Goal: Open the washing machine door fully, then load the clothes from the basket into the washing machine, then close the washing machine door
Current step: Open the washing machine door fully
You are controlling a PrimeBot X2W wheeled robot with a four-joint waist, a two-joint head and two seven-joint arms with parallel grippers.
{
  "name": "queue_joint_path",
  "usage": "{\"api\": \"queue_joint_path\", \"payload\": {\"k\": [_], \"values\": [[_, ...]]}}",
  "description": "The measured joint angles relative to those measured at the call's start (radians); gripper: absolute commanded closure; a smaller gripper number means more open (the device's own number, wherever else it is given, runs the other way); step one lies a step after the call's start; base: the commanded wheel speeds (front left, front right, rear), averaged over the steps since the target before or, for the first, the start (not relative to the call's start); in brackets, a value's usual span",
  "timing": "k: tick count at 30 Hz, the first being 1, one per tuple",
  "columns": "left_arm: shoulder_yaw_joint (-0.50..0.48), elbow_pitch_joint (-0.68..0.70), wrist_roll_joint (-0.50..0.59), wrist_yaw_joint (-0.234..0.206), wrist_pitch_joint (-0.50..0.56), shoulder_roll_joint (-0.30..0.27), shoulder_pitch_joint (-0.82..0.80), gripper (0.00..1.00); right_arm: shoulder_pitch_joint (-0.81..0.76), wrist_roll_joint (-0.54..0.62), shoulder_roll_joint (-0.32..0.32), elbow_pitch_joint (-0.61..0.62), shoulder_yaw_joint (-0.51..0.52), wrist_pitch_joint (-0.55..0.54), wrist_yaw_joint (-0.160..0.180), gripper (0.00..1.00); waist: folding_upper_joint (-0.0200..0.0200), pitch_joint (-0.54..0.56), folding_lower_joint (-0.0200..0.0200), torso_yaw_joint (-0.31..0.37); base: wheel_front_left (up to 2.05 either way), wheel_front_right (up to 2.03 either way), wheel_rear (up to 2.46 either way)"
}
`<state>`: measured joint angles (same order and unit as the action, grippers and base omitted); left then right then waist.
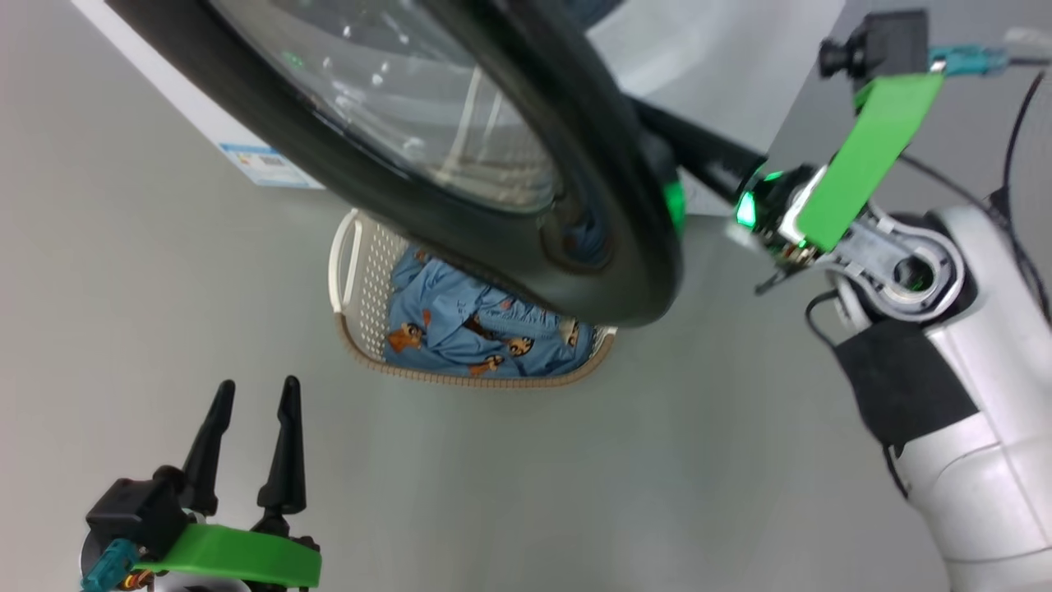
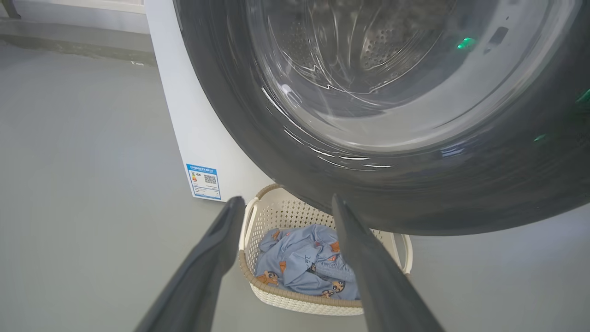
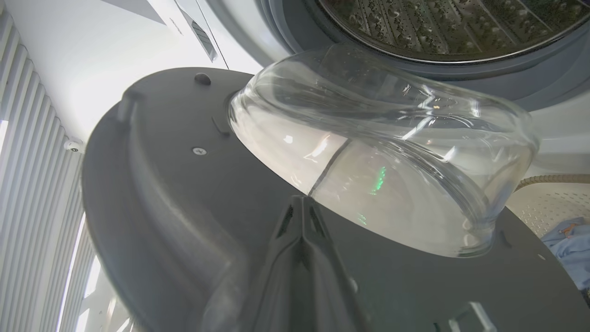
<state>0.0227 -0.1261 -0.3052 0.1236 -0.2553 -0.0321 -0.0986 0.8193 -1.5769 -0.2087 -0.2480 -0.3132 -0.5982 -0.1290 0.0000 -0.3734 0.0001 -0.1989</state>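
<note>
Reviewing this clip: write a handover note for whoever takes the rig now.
Left gripper: open, empty, over the floor short of the basket.
Right gripper: shut, holding nothing, on the inner side of the door by its glass dome.
Door: swung off the drum; whether fully open is unclear.
Clothes: in the basket on the floor under the door.
Done: door at least partly open. Left: finish opening, load clothes, close door.

One washer [image 2: 193, 129], one door [image 2: 415, 198], one basket [image 2: 276, 210], one blue label [image 2: 203, 180], one heap of clothes [image 2: 299, 263], pieces uncountable; two sets of jaws, two fingers [image 2: 203, 267] each
</note>
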Motion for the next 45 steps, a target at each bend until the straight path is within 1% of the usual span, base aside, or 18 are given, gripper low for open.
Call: {"api": "queue_joint_path", "payload": {"k": [10, 25, 34, 45], "values": [[0.000, -0.010, -0.010, 0.004, 0.000, -0.001, 0.023, 0.00, -0.087, 0.000, 0.043, -0.001, -0.035, -0.009, 0.000, 1.00, 0.0000, 0.070, 0.0000, 0.013, 0.00, 0.00, 0.00], [0.000, -0.012, -0.021, 0.004, 0.000, -0.001, 0.039, 0.00, -0.163, -0.020, 0.111, -0.011, -0.100, -0.009, 0.000, 1.00, 0.0000, 0.111, 0.0000, 0.004, 0.00, 0.00, 0.00], [0.001, -0.011, -0.026, 0.004, 0.000, -0.001, 0.039, 0.00, -0.209, -0.038, 0.121, -0.019, -0.177, 0.008, 0.000, 1.00, 0.0000, 0.122, -0.0001, -0.006, 0.00, 0.00, 0.00], [0.018, -0.006, -0.035, 0.003, 0.000, -0.001, 0.039, 0.00, -0.209, -0.116, 0.120, -0.014, -0.313, 0.092, 0.000, 1.00, 0.0000, 0.114, 0.0000, -0.034, 0.00, 0.00, 0.00]]}}
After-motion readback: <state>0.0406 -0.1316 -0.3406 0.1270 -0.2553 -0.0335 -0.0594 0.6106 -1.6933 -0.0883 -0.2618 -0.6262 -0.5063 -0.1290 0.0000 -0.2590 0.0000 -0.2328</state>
